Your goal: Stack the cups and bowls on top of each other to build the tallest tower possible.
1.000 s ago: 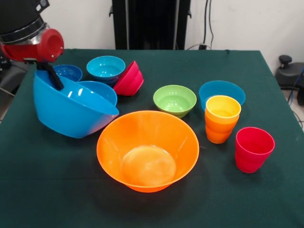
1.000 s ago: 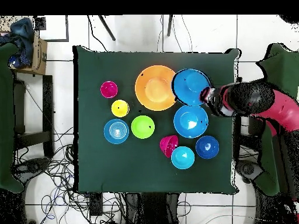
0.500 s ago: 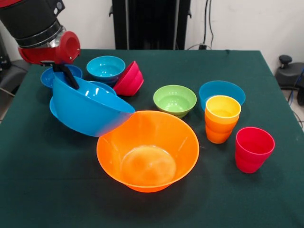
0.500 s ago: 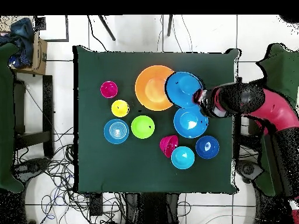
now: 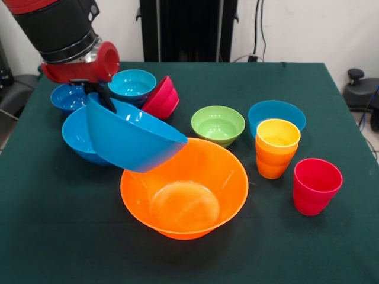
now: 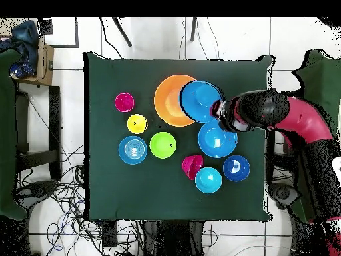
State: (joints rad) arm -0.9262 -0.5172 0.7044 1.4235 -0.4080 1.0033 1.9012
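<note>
The black fingers (image 5: 100, 97) are clamping the rim of a large blue bowl (image 5: 133, 136), one inside the rim and one outside, and the gripper (image 5: 99, 94) is holding that bowl tilted and clear of the cloth, its low edge hanging over the rim of the orange bowl (image 5: 185, 188). In the overhead view the blue bowl (image 6: 201, 101) is overlapping the orange bowl (image 6: 174, 100) on the side toward the arm (image 6: 280, 117). Taking the orange bowl as the landmark in the front view: a second large blue bowl (image 5: 79, 135) is sitting on the table (image 5: 59, 236) just behind and to the left, partly hidden by the lifted one. Farther back on that side a dark-blue bowl (image 5: 68, 97), a light-blue bowl (image 5: 131, 84) and a red bowl (image 5: 161, 99), tipped on its side against the light-blue one, are clustering together. A green bowl (image 5: 218, 124) is standing just behind the orange bowl's far rim, and another blue bowl (image 5: 278, 110) is sitting behind and to the right. A yellow cup (image 5: 277, 139) nested in an orange cup (image 5: 271, 165) is standing near the right rim, with a red cup (image 5: 316, 186) beside it, farther right.
</note>
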